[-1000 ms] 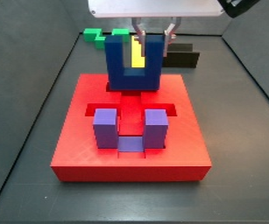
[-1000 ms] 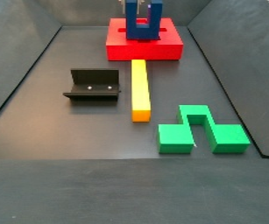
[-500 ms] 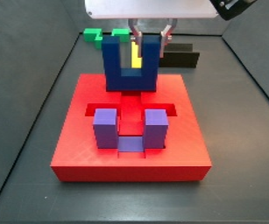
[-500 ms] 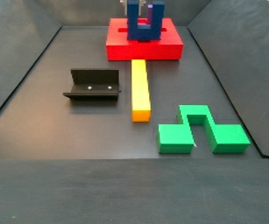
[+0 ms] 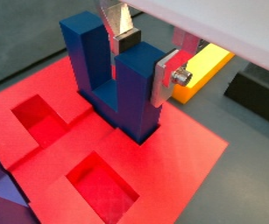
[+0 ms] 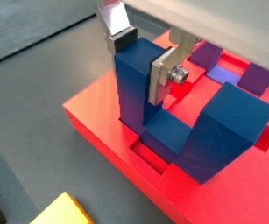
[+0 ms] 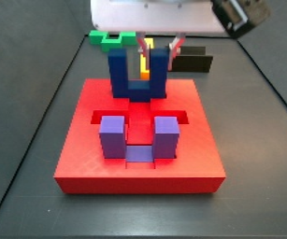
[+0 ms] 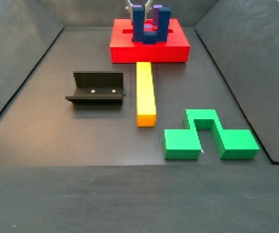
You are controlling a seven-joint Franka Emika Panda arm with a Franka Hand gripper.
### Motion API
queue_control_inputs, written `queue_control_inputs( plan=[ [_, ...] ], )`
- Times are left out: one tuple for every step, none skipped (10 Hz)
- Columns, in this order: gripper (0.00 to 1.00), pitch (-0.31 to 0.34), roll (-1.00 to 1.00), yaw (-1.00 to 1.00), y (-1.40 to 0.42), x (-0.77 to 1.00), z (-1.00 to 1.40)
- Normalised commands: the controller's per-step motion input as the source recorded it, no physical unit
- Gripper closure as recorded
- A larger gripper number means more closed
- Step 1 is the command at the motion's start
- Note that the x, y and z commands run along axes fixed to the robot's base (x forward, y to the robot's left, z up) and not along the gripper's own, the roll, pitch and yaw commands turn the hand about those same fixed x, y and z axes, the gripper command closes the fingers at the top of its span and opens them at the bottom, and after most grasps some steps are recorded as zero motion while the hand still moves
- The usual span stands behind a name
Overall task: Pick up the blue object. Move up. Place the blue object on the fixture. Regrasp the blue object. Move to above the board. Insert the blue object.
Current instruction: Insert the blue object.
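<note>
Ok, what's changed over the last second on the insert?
The end effector, shut on one prong of the blue object, has lowered it, prongs up, into the board; its base now sits lower in the recess. The purple block, fixture, yellow bar and green block haven't moved.

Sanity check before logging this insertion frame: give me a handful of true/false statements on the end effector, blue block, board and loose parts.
1. The end effector grips one prong of the dark blue U-shaped plastic block. True.
2. The blue block's prongs point down. False: they point up, base low in the large red square board.
3. A purple U-shaped block sits in the board. True.
4. The black L-shaped fixture holds the yellow bar. False: the bar lies on the floor beside it.
5. The green block lies on the board. False: on the floor.
</note>
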Motion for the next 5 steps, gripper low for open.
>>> queue_control_inputs(
  plan=[
    [1.0,-0.073,0.25,0.0,-0.03,0.0,-0.67],
    [1.0,-0.093,0.25,0.01,-0.02,0.0,-0.76],
    [1.0,-0.097,0.24,0.01,-0.03,0.0,-0.74],
    [1.0,-0.024,0.19,0.01,0.0,0.0,-0.42],
    [1.0,0.0,0.0,0.0,0.0,0.0,0.0]
  ],
)
